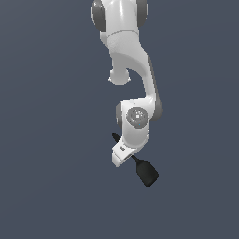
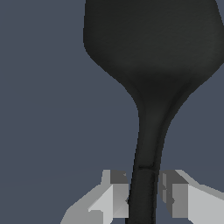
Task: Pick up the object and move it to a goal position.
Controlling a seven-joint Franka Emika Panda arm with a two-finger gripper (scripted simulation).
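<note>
Seen in the exterior view: a white Panda arm (image 1: 133, 70) reaching down from the top edge, cut off there at the shoulder joints, hung over a flat blue-grey ground (image 1: 46, 163) with no visible edge or marking. Hidden under the wrist and hand: the middle stretch of the spatula (image 1: 146, 172), so that only the black tip of the handle shows on the exterior view's left of the hand and the blade shows below it toward the exterior view's right. Also hidden from that camera: the gripper (image 1: 125, 156) fingertips, tucked beneath the white hand body, so no reading of their spacing from there. Hard to judge in either view: whether the spatula lies on the ground or hangs clear of it, with no shadow to settle it. In the wrist view: blade cut off at the picture's upper edge, handle cut off at the lower edge, only the neck and widening shoulder fully shown. Matte black all over, flat blade with rounded corners, tapering smoothly into a thin straight handle; faint seam across the handle just above the fingers. Gripper (image 2: 143, 199) placed around the handle, one grey-and-white finger (image 2: 114, 197) on each side; near finger pressed against the handle, the other finger (image 2: 175, 197) apparently just touching it, so clamped on the handle as far as can be seen.
</note>
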